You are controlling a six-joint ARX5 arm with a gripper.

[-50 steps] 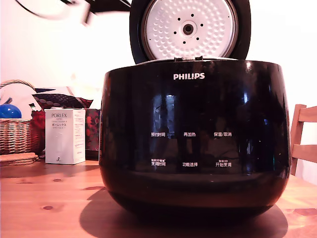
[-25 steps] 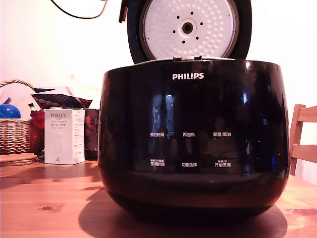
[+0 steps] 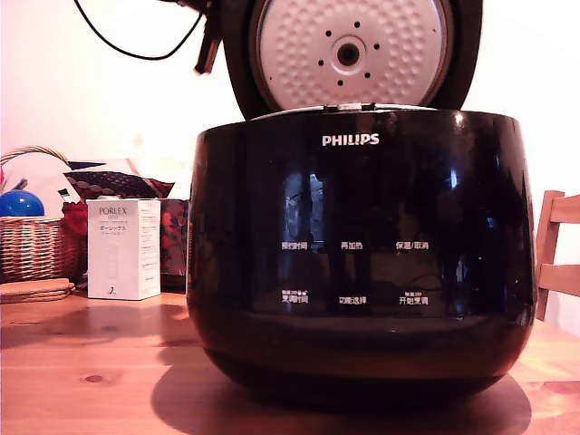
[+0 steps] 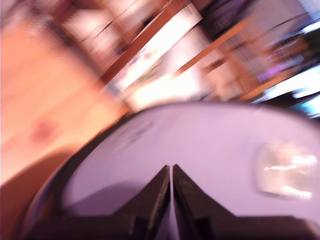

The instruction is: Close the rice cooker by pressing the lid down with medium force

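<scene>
While the lid [image 3: 349, 56] stands open, the closed claw [image 4: 171, 172] meets it.

Lid [image 3: 352, 56] tipped further forward over the pot than before, inner plate lower and larger in the exterior view, rice cooker [image 3: 362, 263] shifted slightly toward that view's right, black cable [image 3: 136, 45] hanging lower beside the lid's left edge.

— What do you count from your end?
— I see one cooker [image 3: 362, 263] with one lid [image 3: 349, 54], six white labels on its front, and one gripper [image 4: 171, 172].
— And beside it?
— I count one white box [image 3: 123, 249], one basket [image 3: 36, 245], one blue ball [image 3: 18, 203], one chair [image 3: 559, 258].
</scene>
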